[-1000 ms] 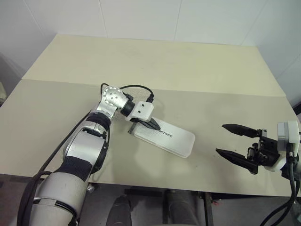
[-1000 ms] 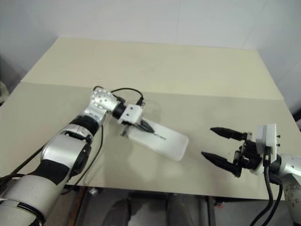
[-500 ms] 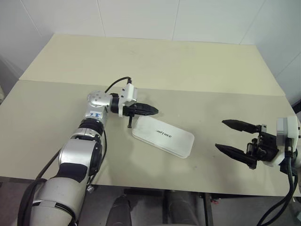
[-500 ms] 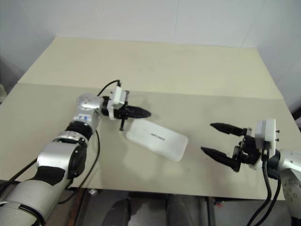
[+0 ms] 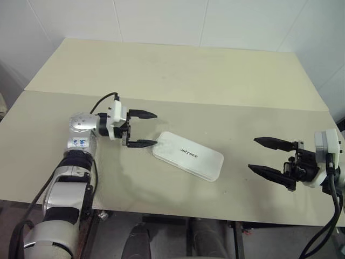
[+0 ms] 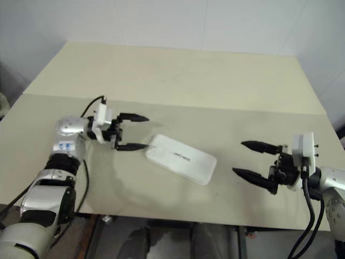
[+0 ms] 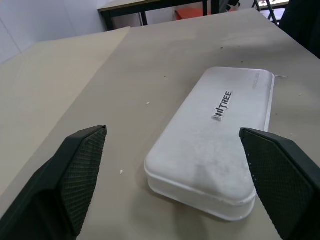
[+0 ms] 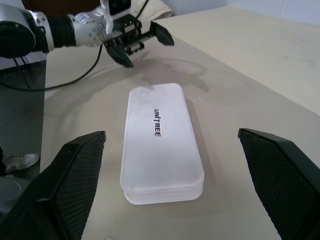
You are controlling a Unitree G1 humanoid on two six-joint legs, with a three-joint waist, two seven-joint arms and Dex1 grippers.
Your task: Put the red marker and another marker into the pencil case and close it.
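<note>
The white pencil case (image 5: pixel 187 156) lies flat and closed on the table, its lettered lid up, slanting across the near middle. My left gripper (image 5: pixel 155 129) hovers level just off the case's left end, open, with nothing between its black fingers (image 7: pixel 82 165). My right gripper (image 5: pixel 252 154) is open and empty well to the right of the case, pointing toward it. The right wrist view shows the case (image 8: pixel 160 140) lengthwise with the left gripper (image 8: pixel 150 51) beyond its far end. The red marker and the other marker are out of view.
The beige table (image 5: pixel 161 70) is made of two tops meeting at a seam (image 5: pixel 226 104) behind the case. Its front edge (image 5: pixel 178 213) runs close below the case. White wall panels stand behind the table.
My left gripper was shut on top of the case's left end; it has lifted off, drawn back to the left and opened. The case stays closed. The right gripper has not moved.
</note>
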